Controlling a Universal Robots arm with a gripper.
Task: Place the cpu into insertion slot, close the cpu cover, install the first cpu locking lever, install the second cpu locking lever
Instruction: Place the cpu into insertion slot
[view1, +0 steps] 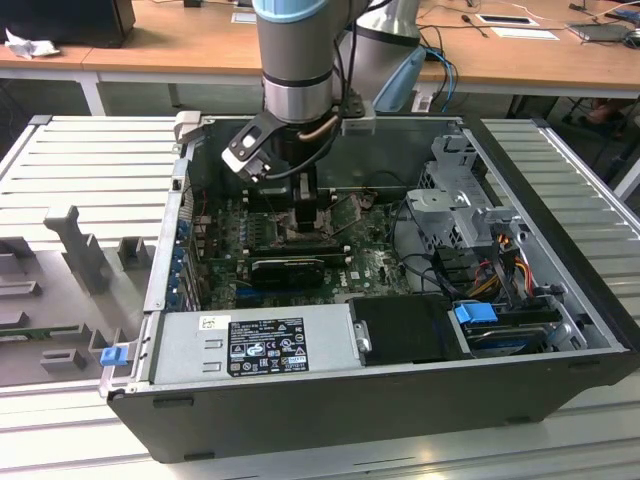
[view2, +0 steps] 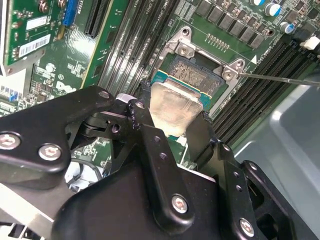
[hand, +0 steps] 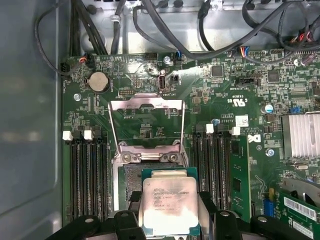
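Note:
My gripper (view2: 172, 119) is shut on the cpu (view2: 172, 105), a pale silver square chip pinched by its edges between the black fingers (view2: 150, 130). In the first wrist view the cpu (hand: 169, 202) hangs partly over the insertion slot (hand: 131, 182), slightly offset from its brownish contact field (view2: 194, 70). The cpu cover (hand: 145, 104) stands swung open beyond the socket, a thin metal frame with a big square cut-out. A thin wire lever (view2: 280, 78) sticks out beside the socket. In the exterior view the gripper (view1: 305, 205) reaches down into the open computer case over the green motherboard (view1: 370, 265).
Long black memory slots (hand: 85, 175) flank the socket on both sides. A finned heat sink (hand: 302, 135) and a coin battery (hand: 98, 81) sit on the board. The power supply (view1: 260, 340), drive cage (view1: 460, 210) and cable bundles (hand: 165, 25) crowd the case.

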